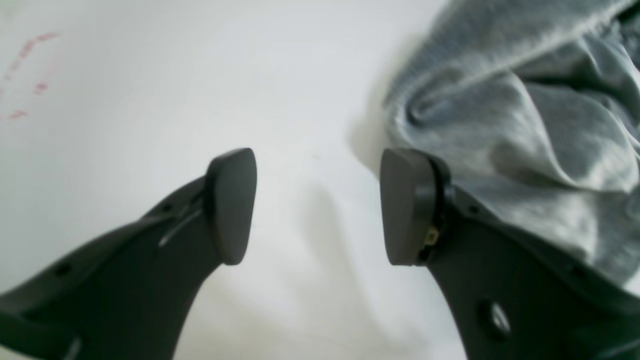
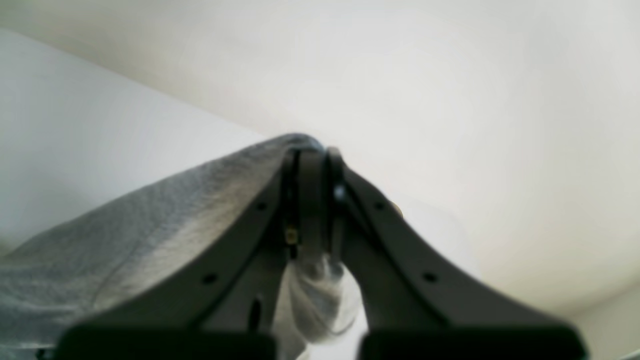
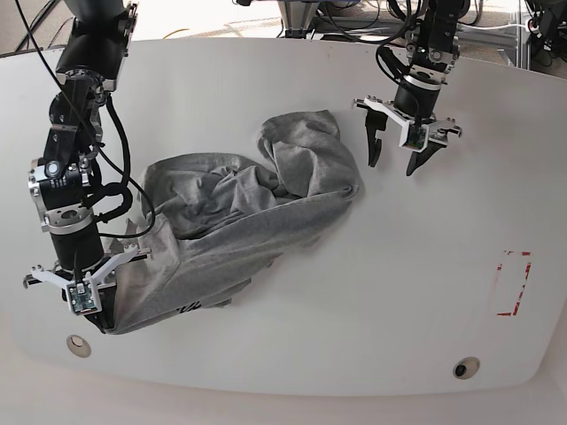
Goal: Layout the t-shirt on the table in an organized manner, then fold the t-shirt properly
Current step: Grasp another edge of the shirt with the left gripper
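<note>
The grey t-shirt (image 3: 239,212) lies crumpled and twisted across the middle of the white table (image 3: 372,301), running from the front left to the back centre. My right gripper (image 3: 96,319) is at the shirt's front-left end; in the right wrist view this gripper (image 2: 312,165) is shut on a fold of the t-shirt (image 2: 150,225), with fabric bunched behind the fingers. My left gripper (image 3: 391,166) hovers open just right of the shirt's far end. In the left wrist view the left gripper (image 1: 320,205) holds nothing, and the t-shirt (image 1: 525,125) lies beside its right finger.
A red dashed rectangle (image 3: 512,283) marks the table at the right, and its red dashes (image 1: 30,65) show in the left wrist view too. Two round grommets (image 3: 78,343) (image 3: 461,367) sit near the front edge. Cables and frames stand behind the table.
</note>
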{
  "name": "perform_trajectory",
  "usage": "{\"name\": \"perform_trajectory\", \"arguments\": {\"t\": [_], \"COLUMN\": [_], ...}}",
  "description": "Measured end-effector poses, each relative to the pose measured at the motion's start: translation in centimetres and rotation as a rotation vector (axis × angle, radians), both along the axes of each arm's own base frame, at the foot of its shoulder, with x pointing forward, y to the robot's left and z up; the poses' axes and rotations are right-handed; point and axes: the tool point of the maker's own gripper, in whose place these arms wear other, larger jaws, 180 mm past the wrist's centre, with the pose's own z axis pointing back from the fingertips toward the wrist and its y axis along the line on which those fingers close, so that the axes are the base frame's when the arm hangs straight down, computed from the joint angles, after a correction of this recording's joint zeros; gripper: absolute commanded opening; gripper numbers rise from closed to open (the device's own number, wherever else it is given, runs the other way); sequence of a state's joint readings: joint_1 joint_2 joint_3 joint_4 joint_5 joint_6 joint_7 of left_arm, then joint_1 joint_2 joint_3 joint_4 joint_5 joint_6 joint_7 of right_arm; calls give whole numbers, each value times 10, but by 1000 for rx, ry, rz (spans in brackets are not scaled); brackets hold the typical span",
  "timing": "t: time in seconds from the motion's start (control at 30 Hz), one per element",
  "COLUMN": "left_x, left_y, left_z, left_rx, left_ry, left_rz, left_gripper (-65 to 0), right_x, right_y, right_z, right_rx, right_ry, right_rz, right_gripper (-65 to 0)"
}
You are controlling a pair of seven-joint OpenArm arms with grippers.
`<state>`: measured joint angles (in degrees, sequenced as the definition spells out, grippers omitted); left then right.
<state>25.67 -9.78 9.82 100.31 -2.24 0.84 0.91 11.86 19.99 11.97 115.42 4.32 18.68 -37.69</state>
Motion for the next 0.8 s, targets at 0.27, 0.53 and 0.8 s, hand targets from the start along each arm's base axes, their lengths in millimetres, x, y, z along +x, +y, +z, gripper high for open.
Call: {"name": "perform_trajectory", "arguments": {"t": [0.27,0.53,0.8], "left_x": [-9,-46,-71], "left_y": [-46,-71,-76], "left_z": [-4,-24,-36], "left_rx": [-181,-211,-221], "left_ry": [70,179,244], "left_rz": [-51,-106,-113], "left_gripper": [-278,-278,-278], "right_x": [1,1,4], "right_y": [-2,-1,-7], "right_z": [-1,-2,-4], "right_rx": [-3,1,-13], "right_ry": [18,20,33], "right_rz": [-11,-8,-17], "right_gripper": [-650,-650,-650]}}
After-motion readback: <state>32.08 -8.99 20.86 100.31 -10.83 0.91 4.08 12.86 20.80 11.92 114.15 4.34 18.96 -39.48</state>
